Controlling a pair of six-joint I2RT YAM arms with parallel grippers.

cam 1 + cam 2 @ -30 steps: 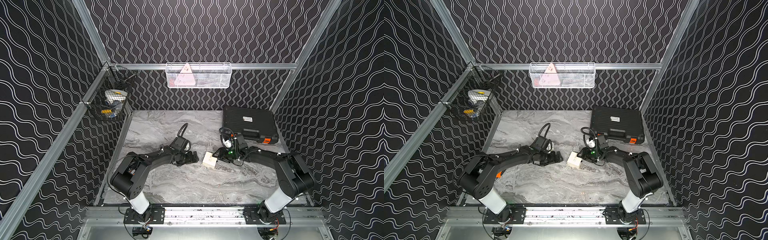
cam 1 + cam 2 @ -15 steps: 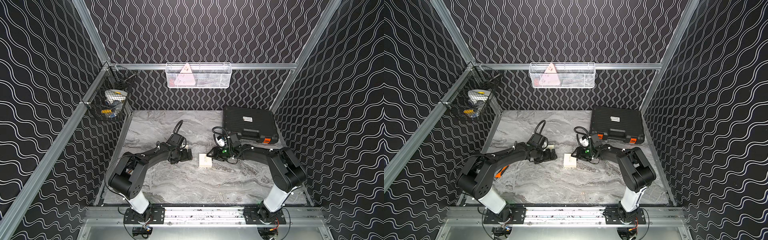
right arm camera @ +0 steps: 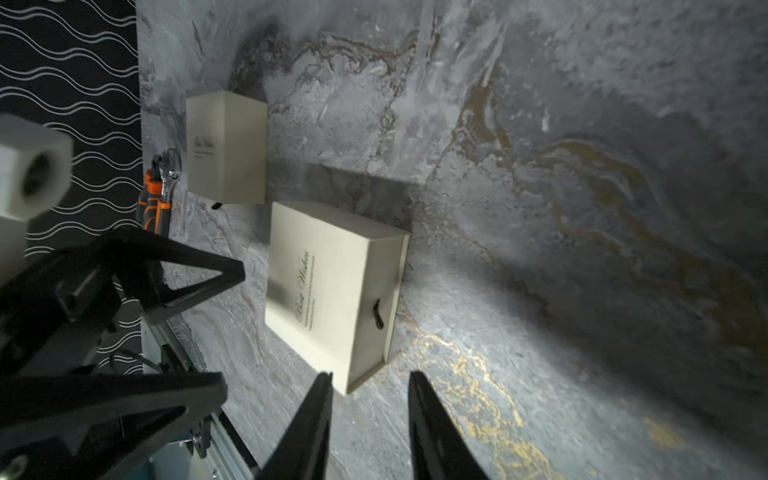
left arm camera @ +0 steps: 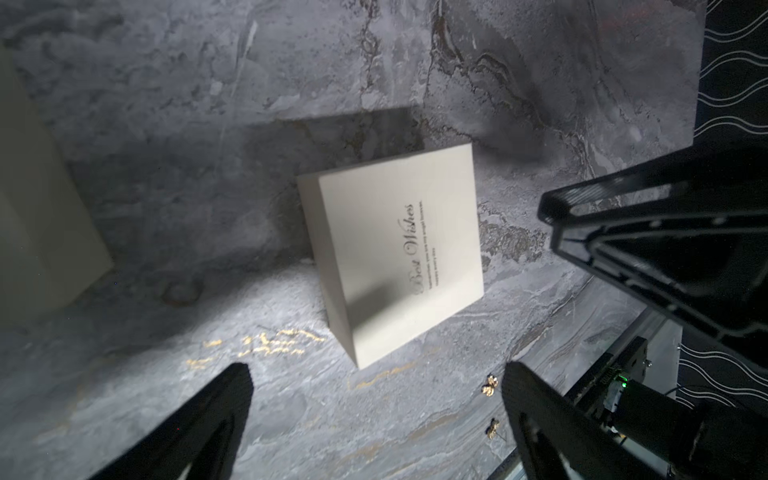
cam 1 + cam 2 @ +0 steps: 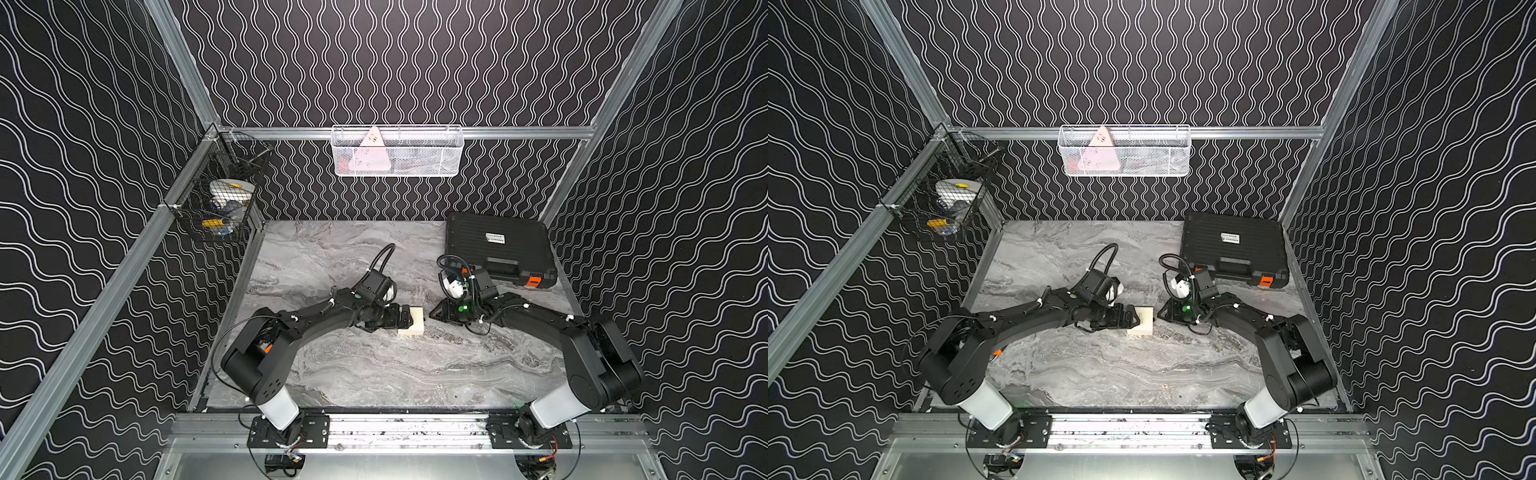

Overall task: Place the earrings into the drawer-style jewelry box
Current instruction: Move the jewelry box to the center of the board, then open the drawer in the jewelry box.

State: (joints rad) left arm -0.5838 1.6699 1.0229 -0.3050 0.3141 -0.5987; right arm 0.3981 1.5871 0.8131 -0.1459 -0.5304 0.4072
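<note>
A cream drawer-style jewelry box (image 5: 412, 327) (image 5: 1141, 327) lies flat mid-table, printed "Best Wishes" (image 4: 399, 249), with a dark pull tab on its drawer end (image 3: 332, 291). The drawer looks pushed in. Two tiny gold earrings (image 4: 489, 384) lie on the marble beside one left finger. My left gripper (image 5: 406, 321) (image 4: 376, 368) stands wide open at the box's left side, holding nothing. My right gripper (image 5: 433, 314) (image 3: 371, 376) is just right of the box, at its drawer end. Its jaws are open by a narrow gap, with nothing between them.
A second cream box (image 3: 226, 145) stands upright beyond the first. An orange-handled tool (image 3: 153, 195) lies by the wall. A black case (image 5: 498, 249) sits at the back right. A white wire basket (image 5: 397, 151) and a black one (image 5: 220, 203) hang on the walls.
My right gripper has drawn back a little to the right of the box and its jaws have narrowed. My left gripper has come forward against the box's left side.
</note>
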